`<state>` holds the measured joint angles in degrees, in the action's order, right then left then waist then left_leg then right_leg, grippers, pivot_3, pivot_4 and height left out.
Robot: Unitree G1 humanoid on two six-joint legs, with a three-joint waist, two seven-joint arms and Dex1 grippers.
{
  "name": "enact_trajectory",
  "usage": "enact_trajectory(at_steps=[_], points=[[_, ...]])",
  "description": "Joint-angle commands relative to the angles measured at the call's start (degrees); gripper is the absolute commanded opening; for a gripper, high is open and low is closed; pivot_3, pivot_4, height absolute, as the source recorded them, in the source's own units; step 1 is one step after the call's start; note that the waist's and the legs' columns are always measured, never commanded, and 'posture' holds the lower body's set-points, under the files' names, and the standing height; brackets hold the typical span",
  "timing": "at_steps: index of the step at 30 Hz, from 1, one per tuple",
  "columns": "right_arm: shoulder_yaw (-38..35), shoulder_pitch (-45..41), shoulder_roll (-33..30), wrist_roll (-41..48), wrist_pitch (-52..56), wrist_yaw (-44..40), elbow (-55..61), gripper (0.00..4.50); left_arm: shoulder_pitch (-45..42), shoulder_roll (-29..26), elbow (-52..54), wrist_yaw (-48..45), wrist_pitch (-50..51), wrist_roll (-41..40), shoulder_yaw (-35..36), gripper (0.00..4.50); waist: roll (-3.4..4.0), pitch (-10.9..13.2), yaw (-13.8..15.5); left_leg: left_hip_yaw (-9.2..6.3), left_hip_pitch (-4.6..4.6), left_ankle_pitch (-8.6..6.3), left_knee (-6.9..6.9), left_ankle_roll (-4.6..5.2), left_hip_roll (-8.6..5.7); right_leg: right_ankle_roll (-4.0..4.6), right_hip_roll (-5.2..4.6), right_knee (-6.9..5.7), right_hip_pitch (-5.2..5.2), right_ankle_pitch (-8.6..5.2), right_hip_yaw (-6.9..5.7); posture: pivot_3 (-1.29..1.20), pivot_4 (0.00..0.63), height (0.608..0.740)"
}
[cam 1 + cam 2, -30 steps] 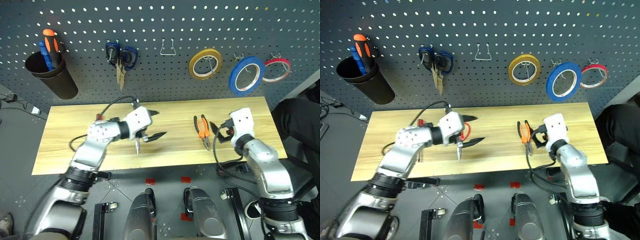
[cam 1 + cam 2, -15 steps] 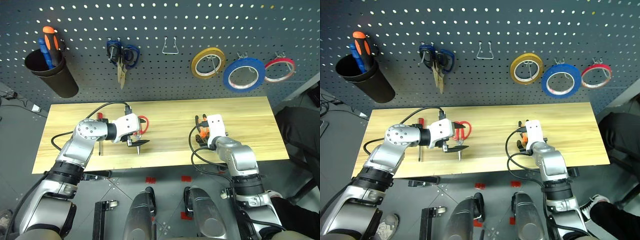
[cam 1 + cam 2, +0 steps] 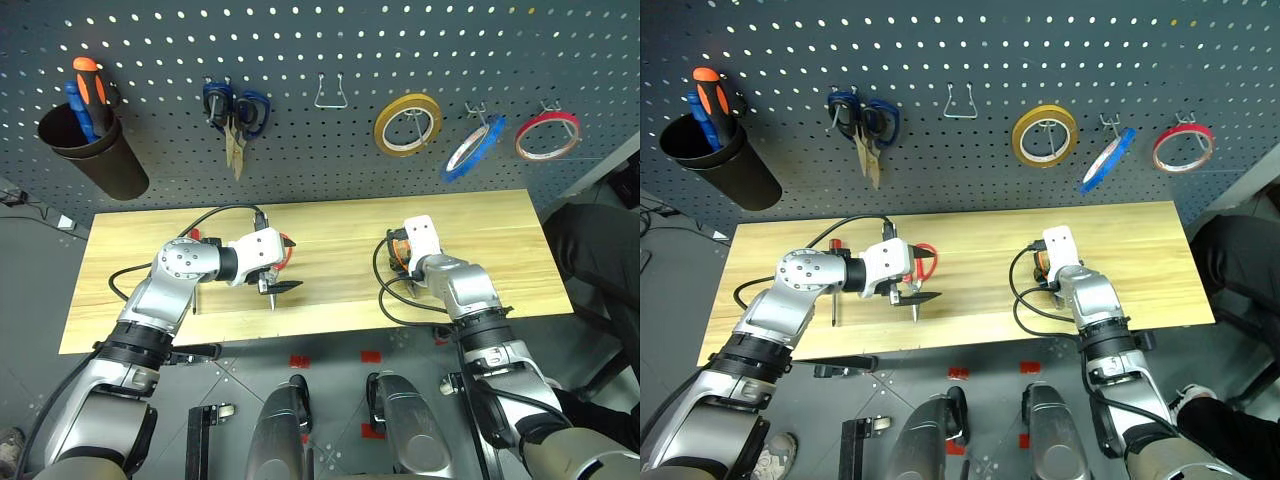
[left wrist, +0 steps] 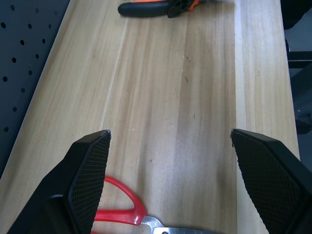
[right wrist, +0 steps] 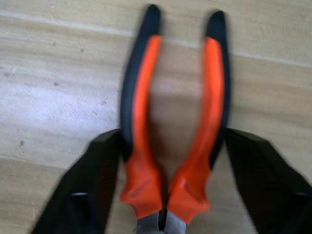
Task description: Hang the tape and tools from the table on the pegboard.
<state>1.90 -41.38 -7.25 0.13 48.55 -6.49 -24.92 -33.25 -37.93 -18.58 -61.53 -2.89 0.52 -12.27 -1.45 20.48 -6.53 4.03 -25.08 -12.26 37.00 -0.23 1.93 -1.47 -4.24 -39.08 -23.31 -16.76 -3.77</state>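
My right gripper [image 5: 171, 134] lies over the orange-and-black pliers [image 5: 175, 122] on the light wood table [image 3: 340, 225], its fingers [image 5: 97, 185] pressing the outer sides of both handles. The pliers [image 3: 399, 254] still rest on the table. My left gripper [image 4: 169, 131] is open, with the red scissors [image 4: 122, 207] on the wood between its fingers. The scissors' red handle [image 3: 286, 255] shows beside the hand. A red-handled screwdriver [image 3: 197, 240] lies partly behind my left arm. The blue tape [image 3: 470, 150] hangs edge-on from a hook on the pegboard [image 3: 330, 160].
On the pegboard hang a black cup [image 3: 95, 155] with orange and blue screwdrivers, blue-handled scissors [image 3: 232, 108], a bare wire hook [image 3: 331, 93], a yellow tape ring [image 3: 408, 124] and a thin red tape ring [image 3: 547, 136]. Black cables loop over the table by each wrist.
My right gripper came left and down onto the pliers and its fingers closed in on the handles. The blue tape ring swung from face-on to edge-on. The left gripper stayed over the scissors.
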Motion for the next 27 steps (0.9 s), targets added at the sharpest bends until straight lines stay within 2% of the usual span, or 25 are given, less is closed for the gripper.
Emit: enact_trajectory(at_steps=[1,6,10,14,16,21,27], points=[[0.9,1.0,-0.8,-0.6,-1.9,-0.9,0.8,2.76,1.3,1.0,2.5,1.6,1.7,-3.1,3.2,4.15,0.0,0.0,0.0,0.0,0.0,0.0,0.01,0.0,0.0,0.0,0.0,0.0,0.0,0.0,0.0,-0.25,0.322,0.74],[3.0,7.6,-2.2,0.1,-1.3,-3.4,18.9,2.76,6.0,2.7,8.1,4.6,6.5,-9.5,9.3,4.15,0.0,0.0,0.1,-0.01,-0.03,0.0,-0.03,0.0,0.03,0.0,-0.01,0.04,-0.02,0.0,0.06,-0.25,0.324,0.74],[5.9,14.1,-1.3,-0.3,-2.6,-2.8,37.9,2.76,12.6,5.8,16.1,11.4,10.0,-14.6,16.1,4.15,0.0,0.0,0.0,0.0,-0.06,0.0,-0.04,0.0,0.05,0.0,-0.01,0.04,-0.06,0.0,0.14,-0.25,0.326,0.74],[10.8,13.8,-0.4,-4.8,-13.3,-0.4,49.1,2.76,17.9,11.7,25.6,21.8,14.2,-19.0,22.2,4.15,0.0,0.0,-0.1,-0.03,-0.02,-0.01,-0.02,-0.01,0.15,-0.01,0.06,-0.04,-0.05,0.01,0.2,-0.24,0.326,0.74],[12.2,10.6,0.7,-6.6,-18.6,0.7,49.9,2.76,19.6,13.9,30.3,25.5,15.9,-19.8,23.0,4.15,-0.01,0.0,0.0,-0.08,0.0,0.0,0.01,-0.01,0.15,-0.02,0.09,-0.1,-0.04,0.01,0.15,-0.22,0.324,0.74],[13.0,0.0,4.3,-8.8,-30.7,2.7,43.4,2.76,19.1,14.8,34.9,31.8,18.9,-16.7,21.7,4.15,-0.07,0.0,0.3,-0.11,0.1,0.01,0.05,-0.03,0.09,0.0,0.09,-0.31,0.0,0.04,0.15,-0.2,0.321,0.74],[10.4,-14.6,8.1,-8.4,-45.4,5.0,23.7,2.76,12.9,14.3,33.2,35.7,20.6,-14.9,21.1,4.15,-0.17,-0.1,0.9,-0.08,0.1,0.04,0.09,-0.04,0.08,0.03,0.08,-0.34,0.0,0.06,0.06,-0.17,0.317,0.74]])
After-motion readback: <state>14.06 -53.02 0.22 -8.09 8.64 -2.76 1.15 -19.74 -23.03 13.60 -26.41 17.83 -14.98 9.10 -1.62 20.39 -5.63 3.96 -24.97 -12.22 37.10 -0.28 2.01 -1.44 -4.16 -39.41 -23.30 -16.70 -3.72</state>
